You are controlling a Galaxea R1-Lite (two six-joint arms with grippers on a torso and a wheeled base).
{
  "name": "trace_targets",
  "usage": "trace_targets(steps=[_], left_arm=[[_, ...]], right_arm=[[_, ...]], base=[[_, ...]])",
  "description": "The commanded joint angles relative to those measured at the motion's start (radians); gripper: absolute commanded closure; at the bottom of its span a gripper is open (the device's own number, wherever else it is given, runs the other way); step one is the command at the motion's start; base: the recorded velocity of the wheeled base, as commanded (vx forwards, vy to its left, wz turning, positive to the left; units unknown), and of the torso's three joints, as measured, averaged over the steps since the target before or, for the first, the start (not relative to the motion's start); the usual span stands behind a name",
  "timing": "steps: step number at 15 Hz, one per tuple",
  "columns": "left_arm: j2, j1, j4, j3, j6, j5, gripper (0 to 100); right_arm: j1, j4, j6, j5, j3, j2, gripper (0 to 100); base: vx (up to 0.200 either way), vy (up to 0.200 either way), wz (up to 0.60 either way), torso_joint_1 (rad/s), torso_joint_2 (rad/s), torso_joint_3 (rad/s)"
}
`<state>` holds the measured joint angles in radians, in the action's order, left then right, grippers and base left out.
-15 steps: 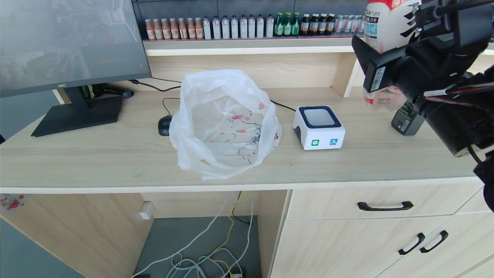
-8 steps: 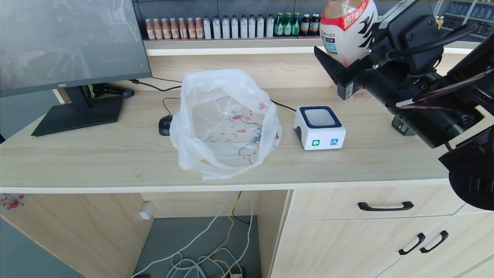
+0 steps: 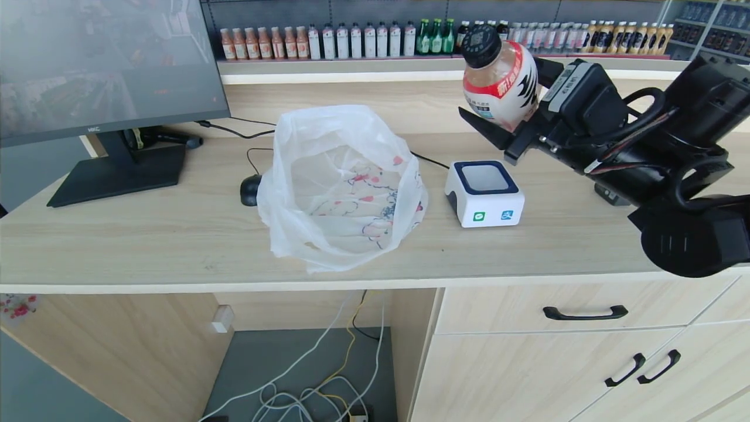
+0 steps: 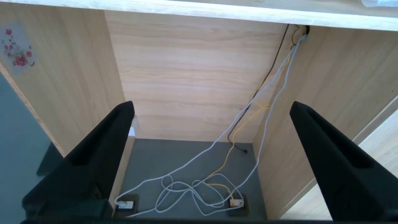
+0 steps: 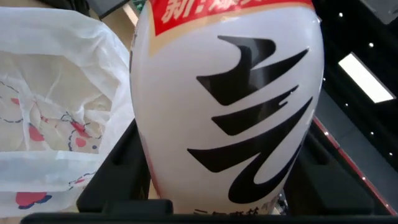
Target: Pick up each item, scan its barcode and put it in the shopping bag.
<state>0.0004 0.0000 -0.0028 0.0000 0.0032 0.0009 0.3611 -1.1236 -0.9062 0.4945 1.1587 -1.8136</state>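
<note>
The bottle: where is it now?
Head view, right side: the bottle is held in the right gripper, in the air near the white scanner.
</note>
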Motion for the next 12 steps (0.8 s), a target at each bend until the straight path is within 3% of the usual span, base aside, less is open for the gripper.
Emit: trace_targets(steps=[1, 5, 12], left_arm=[[0.000, 0.000, 0.000, 0.000, 0.000, 0.001, 0], [0.000, 0.000, 0.000, 0.000, 0.000, 0.001, 0], [0.000, 0.000, 0.000, 0.000, 0.000, 0.001, 0]], right_arm=[[-0.010, -0.001, -0.002, 0.076, 0.098, -0.093, 100], [-0.021, 0.013, -0.039, 0.202, 0.161, -0.161, 100], [-0.051, 0.013, -0.122, 0.237, 0.124, -0.194, 100]], base=[[0.000, 0.000, 0.00, 0.000, 0.00, 0.000], [0.000, 0.000, 0.00, 0.000, 0.00, 0.000], [0.000, 0.000, 0.00, 0.000, 0.00, 0.000]])
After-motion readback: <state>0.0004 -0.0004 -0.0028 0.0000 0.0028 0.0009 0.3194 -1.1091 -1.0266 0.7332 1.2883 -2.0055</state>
